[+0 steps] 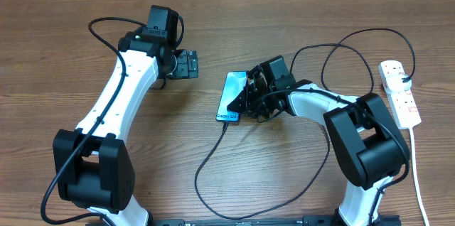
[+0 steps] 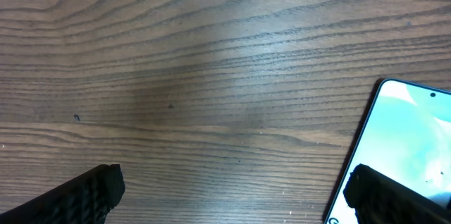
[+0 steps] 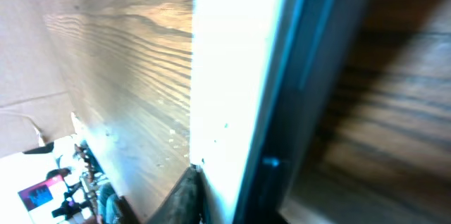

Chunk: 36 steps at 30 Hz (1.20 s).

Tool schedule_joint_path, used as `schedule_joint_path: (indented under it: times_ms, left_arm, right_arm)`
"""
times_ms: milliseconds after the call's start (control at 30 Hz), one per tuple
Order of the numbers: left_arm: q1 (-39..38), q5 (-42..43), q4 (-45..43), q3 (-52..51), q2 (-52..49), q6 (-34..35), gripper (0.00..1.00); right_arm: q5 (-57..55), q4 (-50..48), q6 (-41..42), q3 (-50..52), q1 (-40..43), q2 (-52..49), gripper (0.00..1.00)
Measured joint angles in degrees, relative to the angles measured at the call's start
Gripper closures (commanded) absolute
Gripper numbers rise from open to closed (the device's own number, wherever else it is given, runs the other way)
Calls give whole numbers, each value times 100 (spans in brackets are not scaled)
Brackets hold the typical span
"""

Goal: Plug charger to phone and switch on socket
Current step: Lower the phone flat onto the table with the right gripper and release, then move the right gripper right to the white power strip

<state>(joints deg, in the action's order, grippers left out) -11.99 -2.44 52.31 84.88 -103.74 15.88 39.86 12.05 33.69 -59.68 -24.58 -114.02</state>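
Seen from overhead, the phone (image 1: pixel 232 97) lies flat near the middle of the desk (image 1: pixel 284 176), screen up, its long axis running roughly from 12 to 6 o'clock with a slight tilt. The right pincer (image 1: pixel 253 95) sits against the phone's 3 o'clock edge. Its black body covers that edge, so its fingers cannot be picked out, and I cannot tell whether it is parted or gripping.

The right wrist view does not help. The phone (image 3: pixel 232 76) fills it as a blown-out white slab with a dark teal rim, and only a blurred dark finger (image 3: pixel 187 196) shows at the bottom.

The charger (image 1: pixel 206 162) meets the phone's 6 o'clock end. The plug tip is too small to tell whether it is seated. From there the cable loops towards 6 o'clock, passes behind the right arm and curls up towards the socket (image 1: pixel 399 94) at the 3 o'clock side of the desk. The positions of its red switches cannot be read.

The left pincer (image 1: pixel 188 64) hangs at 10 o'clock from the phone, apart from it, spread wide and holding nothing. In its wrist view both fingertips (image 2: pixel 91 192) show in the bottom corners, and only a corner of the phone (image 2: pixel 409 132) shows at 4 o'clock.
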Motion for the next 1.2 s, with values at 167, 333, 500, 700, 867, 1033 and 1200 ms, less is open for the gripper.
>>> schedule_joint_path:
  times_ms: [167, 333, 500, 700, 867, 1033, 1200]
  left_arm:
    - [0, 0, 0, 0, 0, 0, 0]
    - [0, 0, -2, 0, 0, 0, 0]
    - [0, 0, 0, 0, 0, 0, 0]
    - [0, 0, 0, 0, 0, 0, 0]
    - [0, 0, 0, 0, 0, 0, 0]
    - [0, 0, 0, 0, 0, 0, 1]
    - [0, 0, 0, 0, 0, 0, 0]
  right_arm:
    - [-66, -2, 4, 0, 0, -33, 72]
    - [13, -52, 85, -70, 0, -17, 41]
    - [11, 37, 315, -146, -20, 24, 22]
    - [-400, 1202, 437, -619, 28, 114, 11]
    - [-1143, 2527, 334, -1128, 76, 127, 5]
    - [-2026, 3836, 131, -1641, 166, 149, 3]
    - [-2728, 4962, -55, -2291, 546, 428, 0]
